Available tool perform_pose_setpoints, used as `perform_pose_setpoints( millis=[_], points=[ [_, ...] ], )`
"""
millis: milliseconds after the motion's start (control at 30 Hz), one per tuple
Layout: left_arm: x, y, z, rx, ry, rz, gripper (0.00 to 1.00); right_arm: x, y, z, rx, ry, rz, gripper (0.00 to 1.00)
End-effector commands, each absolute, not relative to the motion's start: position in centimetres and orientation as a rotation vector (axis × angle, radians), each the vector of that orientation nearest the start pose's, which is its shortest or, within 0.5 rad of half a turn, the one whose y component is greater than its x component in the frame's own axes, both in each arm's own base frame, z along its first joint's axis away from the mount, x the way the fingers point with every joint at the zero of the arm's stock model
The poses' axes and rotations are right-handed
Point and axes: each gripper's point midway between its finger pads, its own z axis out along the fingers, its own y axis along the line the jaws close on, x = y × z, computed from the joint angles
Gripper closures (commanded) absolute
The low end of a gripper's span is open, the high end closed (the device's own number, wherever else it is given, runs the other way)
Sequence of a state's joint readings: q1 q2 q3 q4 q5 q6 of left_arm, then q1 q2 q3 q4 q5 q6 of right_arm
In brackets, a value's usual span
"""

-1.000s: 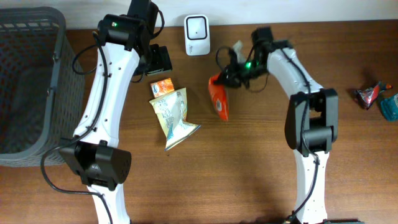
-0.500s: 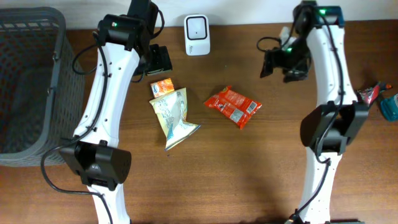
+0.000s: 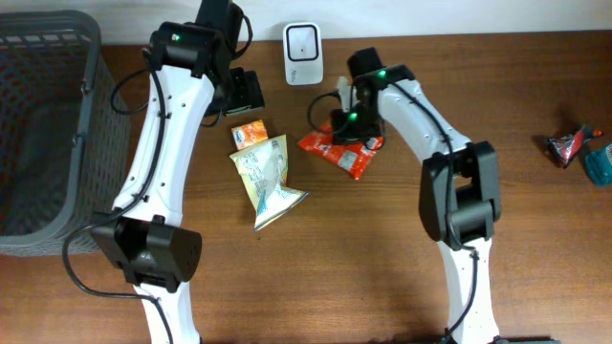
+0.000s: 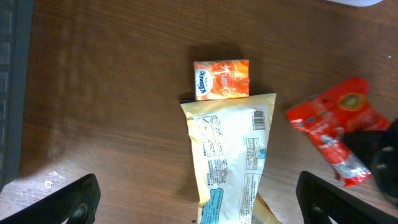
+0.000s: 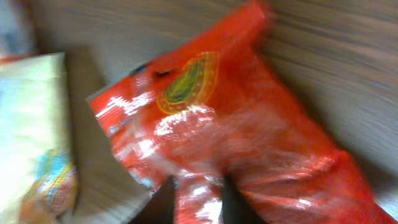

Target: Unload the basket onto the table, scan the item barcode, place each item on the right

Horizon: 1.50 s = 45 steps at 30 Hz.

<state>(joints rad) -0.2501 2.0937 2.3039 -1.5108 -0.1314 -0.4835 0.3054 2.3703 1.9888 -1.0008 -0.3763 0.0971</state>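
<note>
A red snack packet lies on the table in front of the white scanner. My right gripper is down on its far end. In the right wrist view, blurred by motion, the dark fingers stand a little apart over the red packet, so the right gripper is not shut on it but opening. My left gripper hangs open over a cream packet and an orange tissue pack, touching neither. Both of its fingers stand far apart. The red packet also shows at that view's right edge.
A dark grey basket stands at the left edge. The cream packet and the orange tissue pack lie between the arms. Two more small packets lie at the far right edge.
The right gripper let the red packet fall flat, swung away to the back right, then came back down onto it. The packet has shifted slightly left. The left arm has not moved.
</note>
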Motion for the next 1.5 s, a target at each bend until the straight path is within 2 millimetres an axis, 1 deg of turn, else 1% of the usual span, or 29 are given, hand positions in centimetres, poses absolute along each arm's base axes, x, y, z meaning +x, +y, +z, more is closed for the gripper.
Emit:
perform_pose_setpoints(
  millis=[0, 33, 67, 100, 167, 267, 300, 333, 367, 400, 467, 567, 600, 633, 667, 700, 733, 767, 833, 900, 933, 1000, 1100, 1167, 1200, 1233, 1300, 1400, 1467],
  points=[
    [43.6, -8.6, 22.9, -0.360, 2.787, 0.024, 0.01, 43.7, 26.1, 4.5, -0.634, 2.899, 0.709, 0.65],
    [43.6, -8.6, 22.9, -0.360, 2.787, 0.024, 0.01, 44.1, 25.8, 5.8, -0.631, 2.898, 0.667, 0.63],
    [43.6, -8.6, 22.9, -0.360, 2.787, 0.024, 0.01, 44.6, 25.1, 7.8, -0.618, 2.900, 0.624, 0.54],
    [43.6, -8.6, 22.9, -0.360, 2.787, 0.024, 0.01, 44.9, 23.9, 10.0, -0.593, 2.908, 0.571, 0.40],
    [43.6, -8.7, 22.9, -0.359, 2.787, 0.024, 0.01, 44.8, 22.0, 13.7, -0.528, 2.924, 0.544, 0.33],
    [43.6, -8.7, 23.0, -0.360, 2.786, 0.023, 0.01, 42.7, 19.5, 17.1, -0.416, 3.006, 0.590, 0.40],
    [43.6, -8.6, 22.9, -0.360, 2.787, 0.023, 0.01, 42.3, 18.9, 17.0, -0.401, 3.035, 0.580, 0.31],
    [43.6, -8.6, 22.9, -0.360, 2.787, 0.023, 0.01, 42.0, 18.5, 16.9, -0.386, 3.056, 0.579, 0.08],
    [43.6, -8.6, 22.9, -0.360, 2.787, 0.023, 0.01, 41.9, 18.4, 16.6, -0.383, 3.068, 0.578, 0.01],
    [43.6, -8.7, 23.0, -0.360, 2.786, 0.015, 0.01, 41.8, 18.4, 16.4, -0.382, 3.074, 0.577, 0.01],
    [44.4, -11.3, 23.3, -0.329, 2.774, -0.186, 0.01, 42.2, 18.4, 16.4, -0.385, 3.059, 0.572, 0.01],
    [44.3, -11.7, 23.1, -0.323, 2.788, -0.214, 0.01, 42.5, 18.5, 16.5, -0.385, 3.044, 0.574, 0.01],
    [44.1, -12.1, 22.6, -0.310, 2.805, -0.225, 0.09, 42.6, 18.4, 16.4, -0.387, 3.046, 0.558, 0.01],
    [43.9, -12.8, 21.6, -0.222, 2.835, -0.222, 0.57, 42.8, 18.1, 16.1, -0.385, 3.047, 0.521, 0.31],
    [43.6, -13.8, 20.4, -0.130, 2.871, -0.230, 0.89, 42.9, 17.5, 15.6, -0.298, 3.079, 0.475, 0.64],
    [43.3, -14.9, 19.2, -0.047, 2.910, -0.272, 0.97, 43.0, 17.2, 15.3, -0.235, 3.094, 0.469, 0.79],
    [42.9, -16.9, 17.9, 0.067, 2.944, -0.379, 1.00, 43.4, 16.6, 14.7, -0.139, 3.107, 0.471, 0.90],
    [42.7, -19.1, 16.7, 0.211, 2.951, -0.524, 1.00, 43.4, 16.3, 14.1, -0.075, 3.125, 0.516, 0.96],
    [43.1, -21.5, 15.1, 0.268, 2.950, -0.709, 1.00, 42.6, 16.5, 12.9, -0.048, 3.175, 0.616, 0.96],
    [43.6, -23.3, 13.5, 0.283, 2.947, -0.857, 1.00, 42.0, 16.7, 10.5, -0.028, 3.223, 0.643, 0.96],
    [43.6, -24.1, 12.5, 0.328, 2.943, -0.926, 1.00, 41.8, 17.4, 9.5, -0.019, 3.226, 0.728, 0.96],
    [44.0, -24.6, 9.8, 0.340, 2.969, -0.950, 1.00, 42.4, 18.7, 7.4, 0.010, 3.183, 0.864, 0.96],
    [44.6, -24.8, 5.5, 0.323, 3.021, -0.949, 1.00, 42.7, 19.0, 3.7, 0.123, 3.174, 0.874, 0.96],
    [44.4, -24.5, 2.7, 0.305, 3.075, -0.922, 1.00, 42.5, 18.5, 2.2, 0.128, 3.180, 0.836, 0.96],
    [44.5, -23.8, 1.2, 0.294, 3.106, -0.857, 1.00, 42.7, 17.6, 1.7, 0.130, 3.187, 0.745, 0.96],
    [44.6, -22.6, -0.4, 0.288, 3.143, -0.725, 1.00, 43.1, 16.5, 1.1, 0.127, 3.190, 0.621, 0.96],
    [44.9, -20.1, -1.7, 0.212, 3.193, -0.475, 1.00, 43.6, 15.4, 0.9, 0.123, 3.180, 0.512, 0.96],
    [45.3, -16.7, -1.3, -0.019, 3.224, -0.187, 1.00, 45.6, 15.3, 2.4, 0.087, 3.110, 0.478, 0.96],
    [45.8, -15.2, 0.7, -0.106, 3.215, -0.096, 1.00, 47.5, 15.0, 5.0, 0.074, 3.044, 0.431, 0.96]
  ],
)
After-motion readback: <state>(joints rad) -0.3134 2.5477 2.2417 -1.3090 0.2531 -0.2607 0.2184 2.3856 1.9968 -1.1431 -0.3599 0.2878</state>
